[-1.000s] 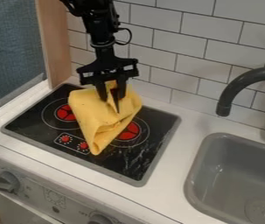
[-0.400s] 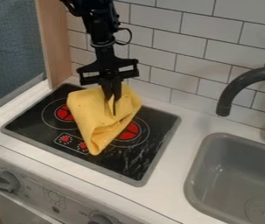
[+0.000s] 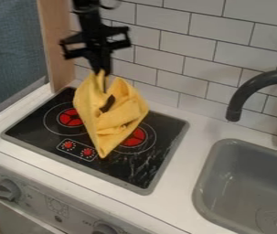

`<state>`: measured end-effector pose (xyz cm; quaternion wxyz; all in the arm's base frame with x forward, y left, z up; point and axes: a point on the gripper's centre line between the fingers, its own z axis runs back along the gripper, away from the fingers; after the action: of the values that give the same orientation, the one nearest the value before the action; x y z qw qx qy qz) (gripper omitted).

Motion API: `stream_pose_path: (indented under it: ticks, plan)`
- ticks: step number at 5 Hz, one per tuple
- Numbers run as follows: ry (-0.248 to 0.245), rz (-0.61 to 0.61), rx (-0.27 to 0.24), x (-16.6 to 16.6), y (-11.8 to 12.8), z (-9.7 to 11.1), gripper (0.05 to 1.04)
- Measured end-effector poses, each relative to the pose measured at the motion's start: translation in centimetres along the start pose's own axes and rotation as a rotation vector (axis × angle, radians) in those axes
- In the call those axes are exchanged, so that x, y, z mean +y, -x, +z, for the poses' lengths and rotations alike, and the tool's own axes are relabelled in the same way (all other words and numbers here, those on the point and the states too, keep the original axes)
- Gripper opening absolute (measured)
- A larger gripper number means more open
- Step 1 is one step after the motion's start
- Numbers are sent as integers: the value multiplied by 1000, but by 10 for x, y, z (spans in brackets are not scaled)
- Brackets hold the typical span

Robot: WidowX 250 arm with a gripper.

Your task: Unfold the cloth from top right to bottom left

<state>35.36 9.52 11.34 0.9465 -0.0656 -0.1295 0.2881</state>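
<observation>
The yellow cloth (image 3: 125, 121) at centre-left is soft, matt fabric with creases. Beneath it, the black cooktop (image 3: 143, 170) looks smooth and glossy, catching pale streaks of light. Smooth, softly shiny tiles (image 3: 220, 28) cover the upper right; a smooth wooden panel (image 3: 57, 45) stands upper left. The grey sink (image 3: 226, 176), lower right, has a smooth, low sheen.

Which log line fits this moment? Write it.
yellow fabric cloth: folded, top peak raised | black two-finger gripper: shut on peak | black flat stovetop: under cloth
</observation>
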Motion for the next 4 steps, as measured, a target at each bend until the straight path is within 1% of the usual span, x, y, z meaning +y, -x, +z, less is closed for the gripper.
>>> stream_pose_path:
  ticks: [1,2,3,4]
  plan:
    - [-14,-4,19,18,2,9,50]
    - [-30,39,51,48,5,9,50]
    - [-43,84,101,75,17,4,50]
    - [-63,122,156,100,22,-8,50]
